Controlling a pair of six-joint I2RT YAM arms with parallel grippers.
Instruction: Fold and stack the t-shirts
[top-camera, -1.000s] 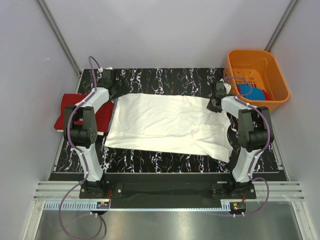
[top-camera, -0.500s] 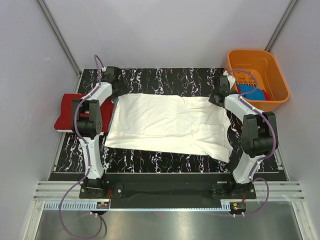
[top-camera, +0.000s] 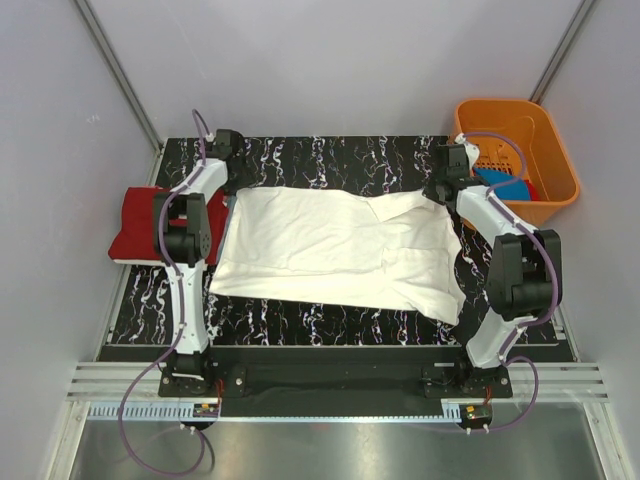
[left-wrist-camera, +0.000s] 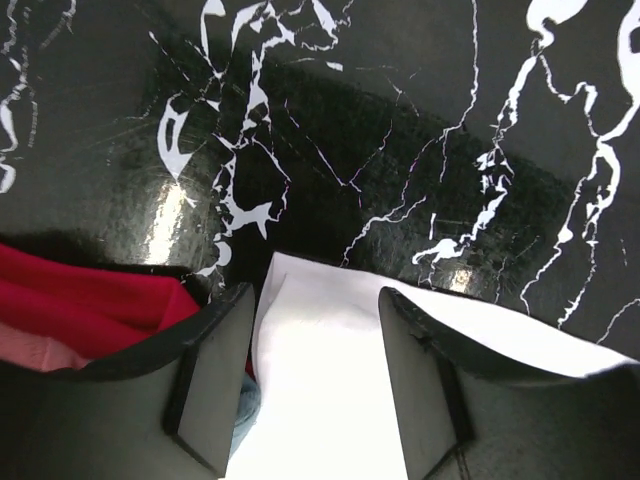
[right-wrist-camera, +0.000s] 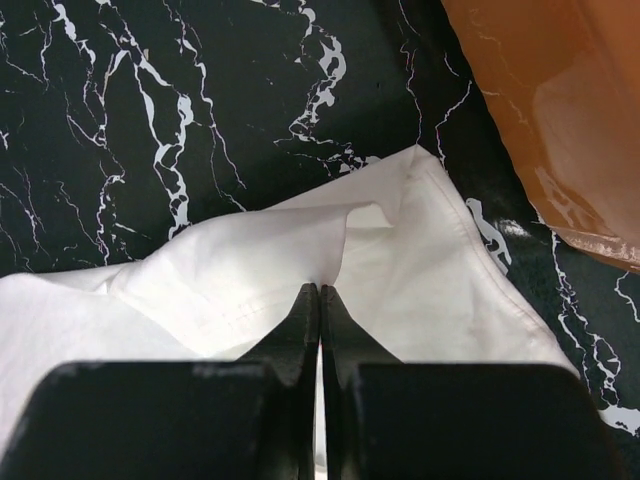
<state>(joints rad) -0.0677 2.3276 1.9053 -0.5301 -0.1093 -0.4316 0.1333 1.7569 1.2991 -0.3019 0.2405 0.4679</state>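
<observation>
An orange plastic basket (top-camera: 561, 168) is placed at the upper right, just beside a black, white-veined tabletop (top-camera: 340, 156); a grey metal sheet (top-camera: 330, 450) is seen along the bottom edge.

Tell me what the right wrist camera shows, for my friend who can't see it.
The right claw, shut, pinches a raised fold of the white t-shirt. The shirt lies on a black table with white veins, and the orange basket fills the top right corner.
</observation>
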